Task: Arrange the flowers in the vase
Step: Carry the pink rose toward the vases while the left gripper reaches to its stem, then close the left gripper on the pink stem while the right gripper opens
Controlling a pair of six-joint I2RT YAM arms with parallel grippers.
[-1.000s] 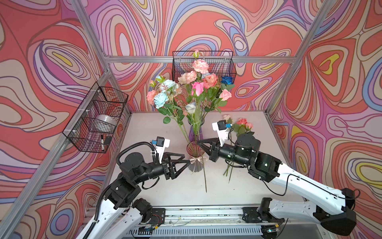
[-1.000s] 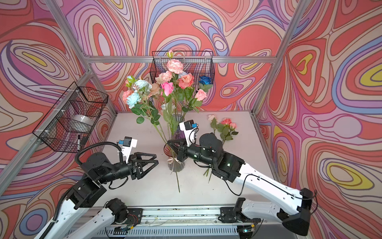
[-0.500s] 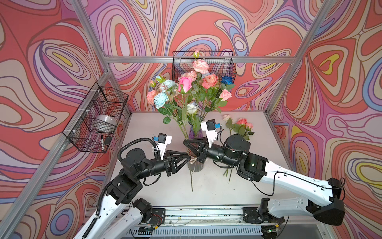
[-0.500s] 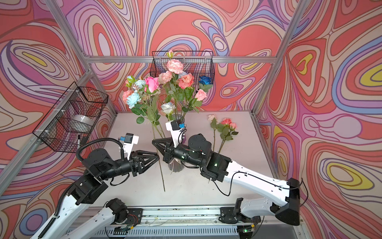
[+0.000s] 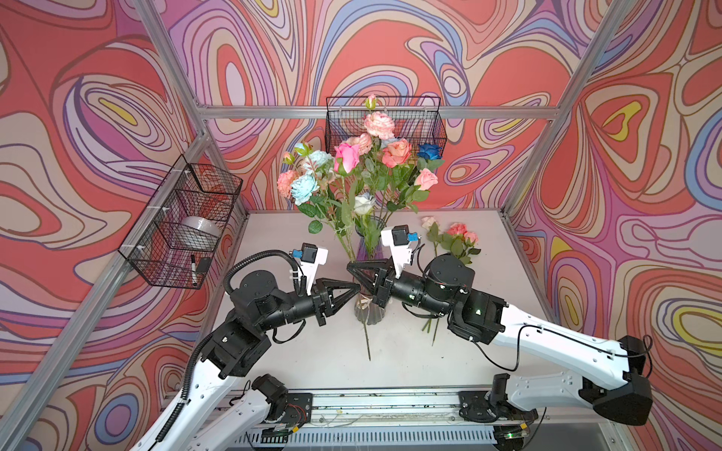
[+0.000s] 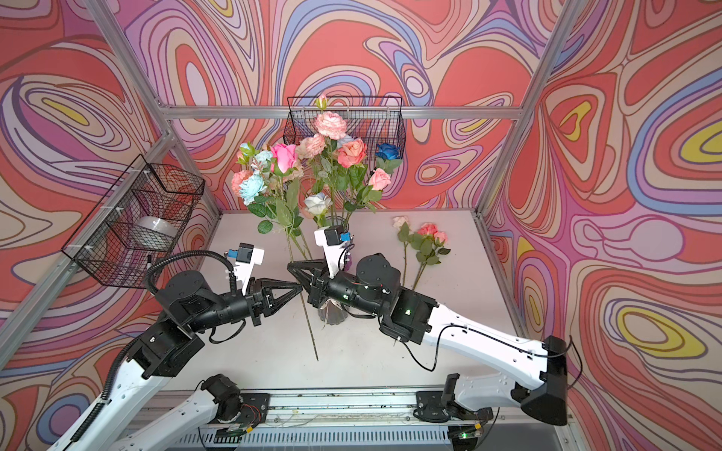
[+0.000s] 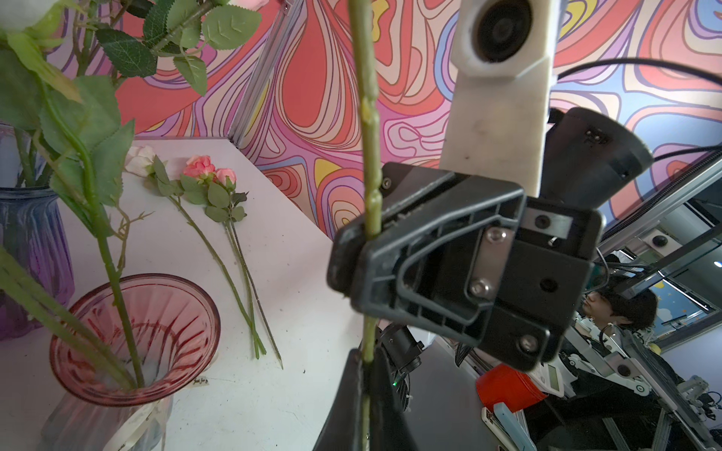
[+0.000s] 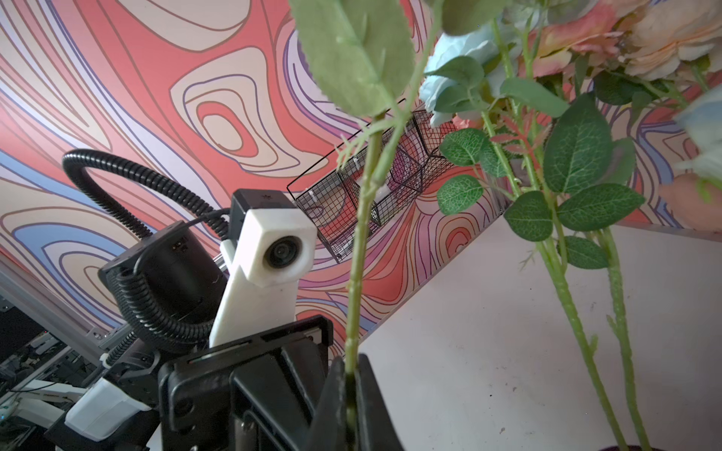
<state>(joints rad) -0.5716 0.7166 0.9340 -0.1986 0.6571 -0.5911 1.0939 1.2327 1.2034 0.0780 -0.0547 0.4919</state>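
Swirl-printed walls in red, pink, lilac and blue, aluminium frame, matte white tabletop (image 5: 304,351).

Both top views: two black wire baskets. The back basket (image 5: 385,121) hangs behind the blooms. The side basket (image 5: 183,226) holds a tape roll and a marker. A ribbed glass vase (image 5: 369,312) with ribbon at its neck stands mid-table, and a purple vase (image 5: 367,244) is just behind it. Leafy flowers (image 5: 351,168) rise from both. Loose flowers (image 5: 453,236) lie flat to the right. The left gripper (image 5: 358,288) and right gripper (image 5: 349,266) meet tip to tip on the stem of a pink rose (image 5: 345,156). The rose hangs upright outside the glass vase, just beside it.

Left wrist: the vase rim is tinted pink, with two stems inside. A small tag (image 7: 201,382) lies on the table, its print too small to read. The left fingers (image 7: 344,414) pinch the knobbly plastic stem.

Right wrist: the right fingers (image 8: 373,414) sit close on either side of the stem; cannot tell whether they press it. Leaves are serrated and veined.
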